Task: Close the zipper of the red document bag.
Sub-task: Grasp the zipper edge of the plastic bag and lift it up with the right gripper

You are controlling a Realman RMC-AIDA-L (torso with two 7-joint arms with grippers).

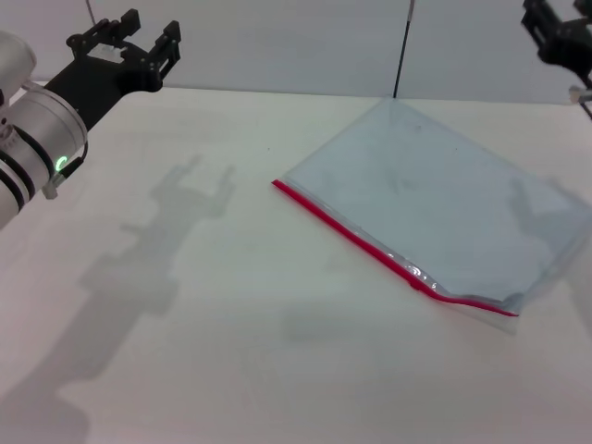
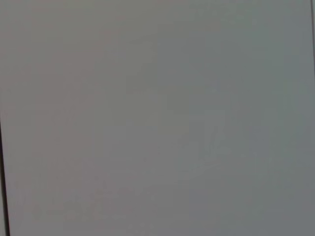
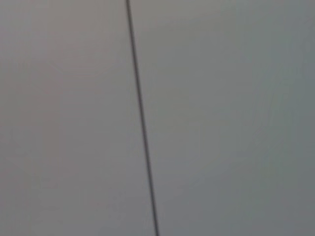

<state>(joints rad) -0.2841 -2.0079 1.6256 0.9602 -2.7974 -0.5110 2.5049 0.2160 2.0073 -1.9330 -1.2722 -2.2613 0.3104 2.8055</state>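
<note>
White counter [image 1: 231, 305] beneath a plain grey wall [image 1: 305, 42], red document bag [image 1: 435, 208] flat on the counter's right half, red zipper [image 1: 356, 236] along its near edge, left gripper [image 1: 125, 42] raised far left of the bag with fingers wide, right gripper [image 1: 555, 32] high beyond its far corner, fingers' state not discernible

The left gripper [image 1: 125, 42] is raised at the far left, jaws spread apart and holding nothing; the right gripper [image 1: 560, 37] is raised at the far right

red document bag [image 1: 444, 199]: pale blue-grey, translucent | zipper [image 1: 370, 242]: bright red | table [image 1: 231, 324]: white
</note>
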